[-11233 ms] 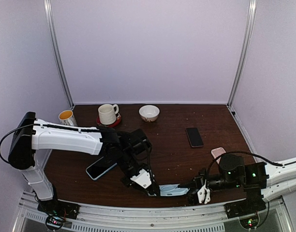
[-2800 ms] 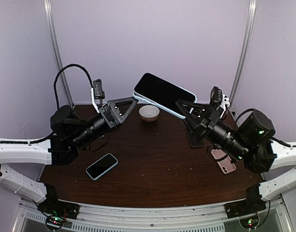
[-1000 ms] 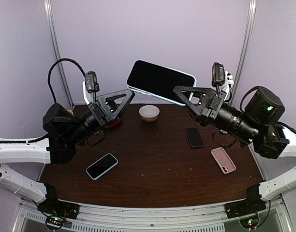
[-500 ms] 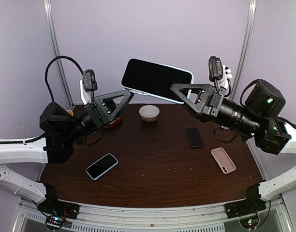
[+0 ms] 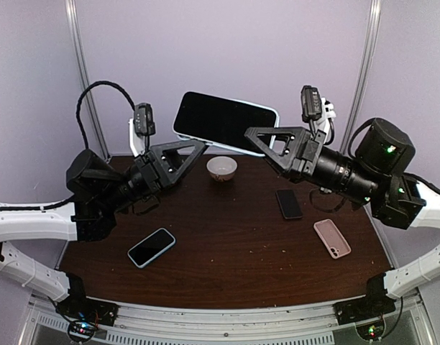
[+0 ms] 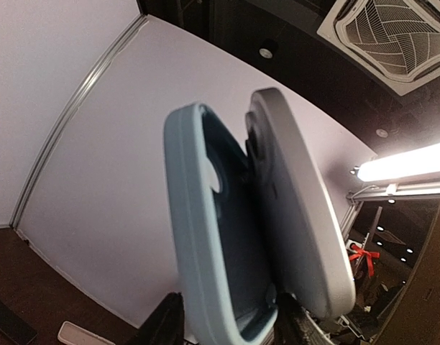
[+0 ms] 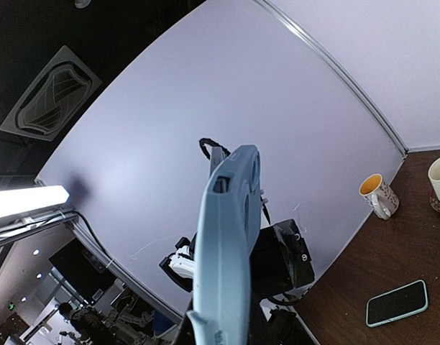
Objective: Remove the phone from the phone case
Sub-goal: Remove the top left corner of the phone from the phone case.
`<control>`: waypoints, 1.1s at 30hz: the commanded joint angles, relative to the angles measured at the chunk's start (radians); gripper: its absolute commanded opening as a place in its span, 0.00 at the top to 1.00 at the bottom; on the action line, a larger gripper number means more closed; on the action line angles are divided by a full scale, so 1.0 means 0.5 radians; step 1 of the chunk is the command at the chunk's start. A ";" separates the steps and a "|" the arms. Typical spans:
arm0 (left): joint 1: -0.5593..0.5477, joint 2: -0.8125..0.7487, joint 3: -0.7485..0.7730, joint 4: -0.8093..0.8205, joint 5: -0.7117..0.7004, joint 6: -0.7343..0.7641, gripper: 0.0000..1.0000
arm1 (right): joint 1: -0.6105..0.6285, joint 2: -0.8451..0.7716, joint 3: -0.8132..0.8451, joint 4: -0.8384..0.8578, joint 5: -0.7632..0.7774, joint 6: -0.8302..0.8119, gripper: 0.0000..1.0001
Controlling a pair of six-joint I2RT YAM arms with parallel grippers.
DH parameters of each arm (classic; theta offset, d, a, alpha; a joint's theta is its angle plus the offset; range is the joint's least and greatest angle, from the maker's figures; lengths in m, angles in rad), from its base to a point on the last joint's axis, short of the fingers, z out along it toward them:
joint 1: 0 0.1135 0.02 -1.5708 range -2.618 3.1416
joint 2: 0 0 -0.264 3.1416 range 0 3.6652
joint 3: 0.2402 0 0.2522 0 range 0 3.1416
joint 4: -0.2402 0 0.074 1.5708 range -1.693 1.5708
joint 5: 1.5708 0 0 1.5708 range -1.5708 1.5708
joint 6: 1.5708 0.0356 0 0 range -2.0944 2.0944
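Any lettering on the phones or arms is too small for us to read. We see the black-screened phone [image 5: 223,122] held high above the dark brown wooden table [image 5: 234,266], over the small white bowl [image 5: 221,168]. Its long axis runs left to right between the arms, the right end a little lower and the dark screen towards the overhead camera.

In the left wrist view the pale blue phone case [image 6: 205,237] gapes away from the phone's grey back at the far end, and the two meet at the near end. The right gripper [image 5: 252,136] is clamped on the case's right end. The left gripper [image 5: 202,144] has its fingers [image 6: 165,322] apart, straddling the near end of case and phone. We cannot tell whether they pinch it.

On the table lie a black phone [image 5: 289,204], a pink case [image 5: 331,238] and a blue-cased phone [image 5: 151,247]. Pale lilac walls with metal posts [image 5: 81,72] enclose the table. A ceiling vent [image 6: 392,36] and a strip light [image 6: 407,162] show above.
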 commanded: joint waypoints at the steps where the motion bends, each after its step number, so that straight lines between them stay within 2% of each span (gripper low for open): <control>1: 0.030 0.115 0.024 -0.188 -0.091 -0.030 0.56 | 0.084 0.092 -0.006 0.091 -0.665 0.105 1.00; 9: 0.044 0.145 -0.010 -0.237 -0.139 -0.037 0.62 | 0.084 0.061 -0.084 0.160 -0.642 0.182 1.00; 16: 0.066 0.235 -0.012 -0.467 -0.338 -0.034 0.65 | 0.084 0.107 -0.115 0.345 -0.680 0.308 1.00; 33: 0.121 0.391 -0.055 -0.637 -0.434 -0.037 0.66 | 0.083 0.083 -0.067 0.267 -0.698 0.269 1.00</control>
